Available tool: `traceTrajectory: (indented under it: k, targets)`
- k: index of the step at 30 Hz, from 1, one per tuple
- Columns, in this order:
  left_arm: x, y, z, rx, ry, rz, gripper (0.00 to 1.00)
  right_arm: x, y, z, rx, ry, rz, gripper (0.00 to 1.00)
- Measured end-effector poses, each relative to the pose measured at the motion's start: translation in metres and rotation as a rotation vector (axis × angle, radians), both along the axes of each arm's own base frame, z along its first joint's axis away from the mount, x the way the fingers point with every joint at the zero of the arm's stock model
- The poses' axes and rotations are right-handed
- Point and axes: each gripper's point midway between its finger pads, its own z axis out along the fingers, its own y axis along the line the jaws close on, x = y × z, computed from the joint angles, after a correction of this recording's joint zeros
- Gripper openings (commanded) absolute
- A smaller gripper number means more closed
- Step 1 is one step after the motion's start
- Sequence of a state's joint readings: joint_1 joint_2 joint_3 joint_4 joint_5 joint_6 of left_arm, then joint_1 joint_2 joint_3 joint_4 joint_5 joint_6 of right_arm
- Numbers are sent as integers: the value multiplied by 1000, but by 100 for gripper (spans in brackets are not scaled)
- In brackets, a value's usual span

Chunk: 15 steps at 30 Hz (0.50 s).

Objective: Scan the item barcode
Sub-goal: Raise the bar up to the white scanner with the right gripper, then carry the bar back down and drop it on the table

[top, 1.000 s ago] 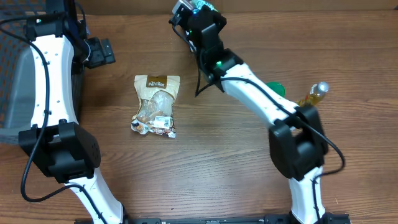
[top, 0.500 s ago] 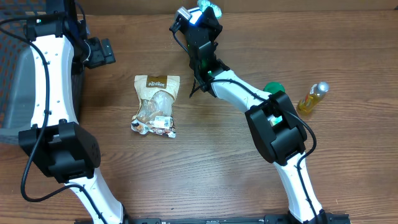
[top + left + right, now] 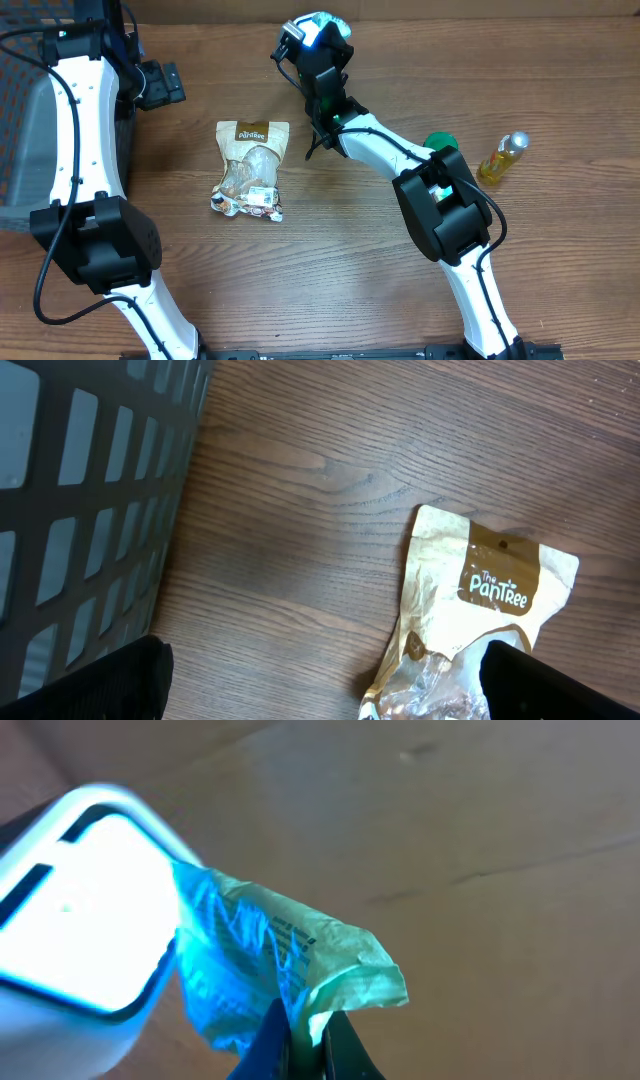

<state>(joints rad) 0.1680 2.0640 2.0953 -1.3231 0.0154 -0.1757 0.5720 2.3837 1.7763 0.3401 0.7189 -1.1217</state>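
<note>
Far left in the overhead view sits a dark slatted plastic basket (image 3: 18, 125), and beside it the left gripper (image 3: 168, 85) hangs with its claw spread wide. Centre-left, a tan snack pouch (image 3: 252, 168) lies flat on the wooden table (image 3: 330, 270). Top centre, the right gripper (image 3: 322, 35) pinches a crinkled pale-green plastic packet (image 3: 300, 955), lit blue beside a glowing white scanner (image 3: 85, 920).

In the left wrist view the snack bag (image 3: 470, 620) runs off the bottom edge, and the basket (image 3: 90, 490) left of it is cut by the top and left edges. Up and right of the snack bag, the green packet (image 3: 270, 955) bears print too blurred to read, beside a glare-washed scanner (image 3: 80, 910). Farther right, a green object (image 3: 440, 141) is half hidden behind the right arm (image 3: 385, 145).
</note>
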Motion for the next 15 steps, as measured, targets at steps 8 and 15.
traceTrajectory:
  k: [8, 15]
  targets:
    - [0, 0, 0, 0, 0, 0, 100, -3, -4, -4, -6, 11, -38, 3]
    - [0, 0, 0, 0, 0, 0, 99, -18, -25, 30, 35, 35, -129, 3]
